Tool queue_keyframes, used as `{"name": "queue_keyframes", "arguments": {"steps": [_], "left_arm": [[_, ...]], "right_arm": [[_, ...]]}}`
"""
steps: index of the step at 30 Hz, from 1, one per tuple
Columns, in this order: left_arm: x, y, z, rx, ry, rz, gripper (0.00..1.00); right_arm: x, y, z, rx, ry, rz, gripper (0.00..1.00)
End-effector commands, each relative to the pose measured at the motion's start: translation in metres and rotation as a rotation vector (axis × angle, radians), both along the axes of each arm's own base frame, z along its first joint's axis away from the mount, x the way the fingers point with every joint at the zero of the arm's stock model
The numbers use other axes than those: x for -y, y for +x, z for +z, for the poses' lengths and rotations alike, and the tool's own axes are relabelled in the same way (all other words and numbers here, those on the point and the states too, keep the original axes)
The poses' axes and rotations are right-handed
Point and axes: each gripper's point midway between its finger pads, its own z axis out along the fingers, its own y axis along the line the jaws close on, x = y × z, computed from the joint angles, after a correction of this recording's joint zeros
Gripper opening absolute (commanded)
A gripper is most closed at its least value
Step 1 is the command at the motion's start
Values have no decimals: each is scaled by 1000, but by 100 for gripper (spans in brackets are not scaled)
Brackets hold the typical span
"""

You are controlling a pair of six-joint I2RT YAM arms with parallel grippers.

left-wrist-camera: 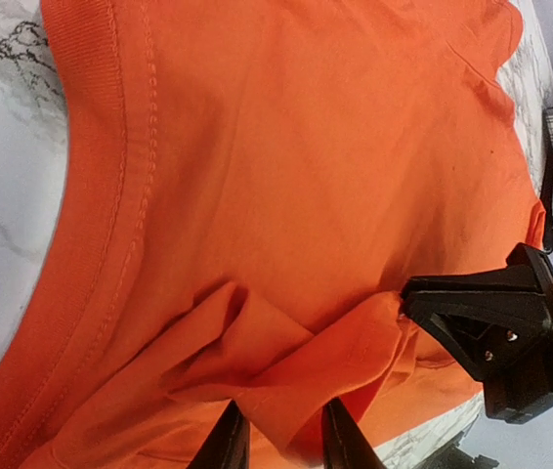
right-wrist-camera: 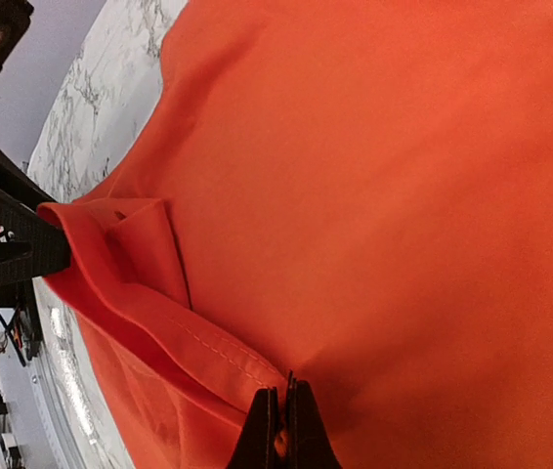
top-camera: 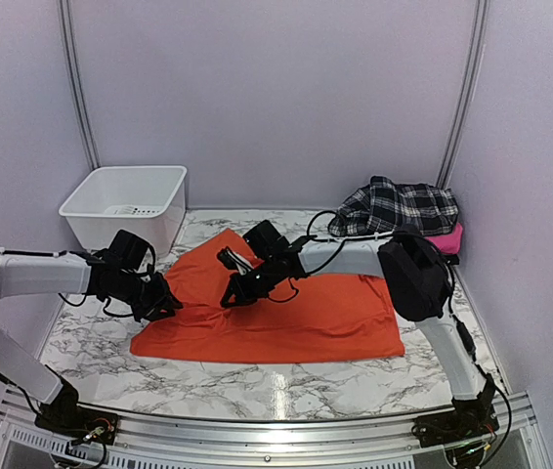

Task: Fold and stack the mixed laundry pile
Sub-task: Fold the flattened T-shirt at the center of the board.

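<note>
The orange t-shirt (top-camera: 306, 308) lies spread flat on the marble table, with its left part bunched up between my two grippers. At the shirt's left edge, my left gripper (top-camera: 167, 301) has its fingers a narrow gap apart, and a thick raised fold of orange cloth (left-wrist-camera: 296, 381) fills that gap. My right gripper (right-wrist-camera: 282, 430) is shut on a stitched hem of the shirt (right-wrist-camera: 208, 352), a short way right of the left one (top-camera: 230, 296). The plaid shirt (top-camera: 399, 207) sits crumpled at the back right, apart from both grippers.
A white plastic bin (top-camera: 125, 200) stands at the back left, close behind the left arm. A folded pink garment (top-camera: 449, 240) lies under the plaid shirt by the right wall. A metal rail (top-camera: 276, 420) runs along the table's near edge.
</note>
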Motion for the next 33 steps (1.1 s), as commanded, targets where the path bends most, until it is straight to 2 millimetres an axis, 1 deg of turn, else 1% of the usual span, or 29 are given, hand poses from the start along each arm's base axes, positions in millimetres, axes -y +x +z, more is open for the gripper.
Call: {"name": "queue_keyframes", "arguments": {"steps": [1,4,8,9,12,15,18,22,25,28,30,31,32,33], "left_arm": [[2,20,2,33,26,1,27],[-3,27,-4,24,46,24,27],[-5,37,-11,25,74,26,27],[-4,41,-11,33,76,22,25],[0,51,-11,55,78,3,17],[8,62,-5,87,62,-22,11],[12,68,-2,108,60,-51,0],[17,76,1,139,72,-98,0],[16,79,-5,128,108,-127,0],[16,81,-12,111,134,-152,0],[17,82,-16,104,140,-166,1],[14,84,-18,106,164,-163,2],[10,85,-17,111,186,-159,5],[7,87,-15,121,201,-156,10]], "right_arm": [[8,32,46,78,98,-104,0],[9,37,47,75,106,-117,0],[5,37,38,45,108,-112,0],[4,36,37,35,108,-109,0],[3,35,30,14,100,-100,0],[6,32,24,1,88,-97,0],[8,29,20,-8,80,-94,0],[10,30,17,-9,67,-102,0],[17,34,14,-5,37,-136,0],[28,40,13,-11,18,-182,0],[36,42,10,-21,5,-208,5],[41,44,12,-16,-2,-221,10],[46,45,13,-10,-9,-235,15],[50,46,17,-3,-14,-246,20]]}}
